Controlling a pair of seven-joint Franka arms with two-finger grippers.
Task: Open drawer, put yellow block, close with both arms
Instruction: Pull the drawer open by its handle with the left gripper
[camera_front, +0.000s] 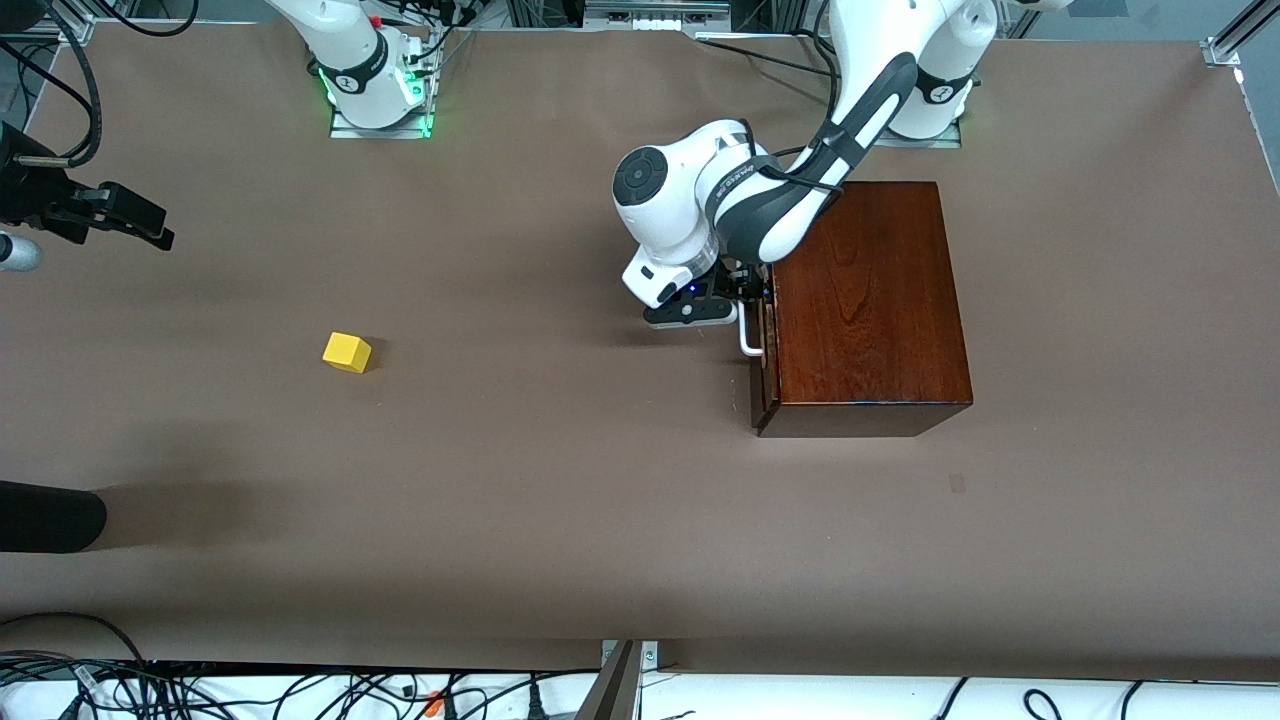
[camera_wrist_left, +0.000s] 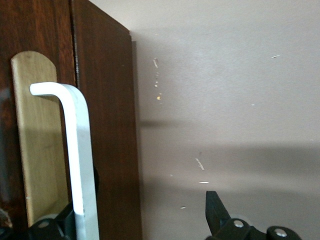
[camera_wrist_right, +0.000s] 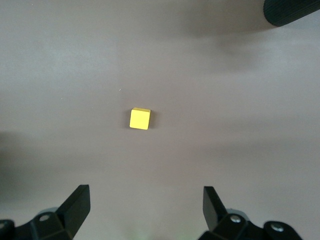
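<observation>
On table, yellow block (camera_front: 347, 352); drawer (camera_front: 762, 352) shut.

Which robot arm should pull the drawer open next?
Probably the left: its open left gripper is already at the drawer's white handle. The right gripper hangs open above the table, looking at the yellow block.

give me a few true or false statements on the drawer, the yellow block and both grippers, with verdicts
1. The drawer is pulled fully out of the wooden box. False: it sits shut or nearly shut.
2. The left gripper is at the white handle, fingers open. True.
3. The yellow block lies inside the drawer. False: it rests on the table, toward the right arm's end.
4. The right gripper is open above the table, holding nothing. True.
5. The right gripper grips the block. False: the block lies apart from it.
</observation>
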